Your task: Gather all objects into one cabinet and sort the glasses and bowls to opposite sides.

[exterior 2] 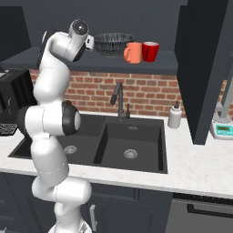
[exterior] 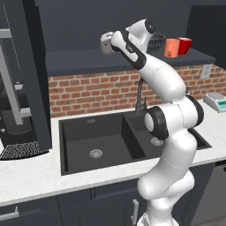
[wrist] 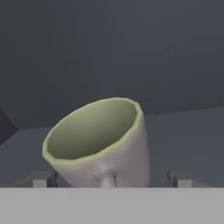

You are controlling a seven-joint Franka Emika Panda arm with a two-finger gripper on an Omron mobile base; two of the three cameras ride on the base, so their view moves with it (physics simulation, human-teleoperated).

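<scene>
Right now beige mug [wrist: 103, 146] between wide-open jaws, tilted, not gripped, at cabinet shelf [exterior: 79, 59].

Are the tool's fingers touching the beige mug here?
Apart. In the hand view the beige mug stands between the tool fingers, with shelf surface visible between each tip and the mug's wall; the jaws stand wide open.
</scene>
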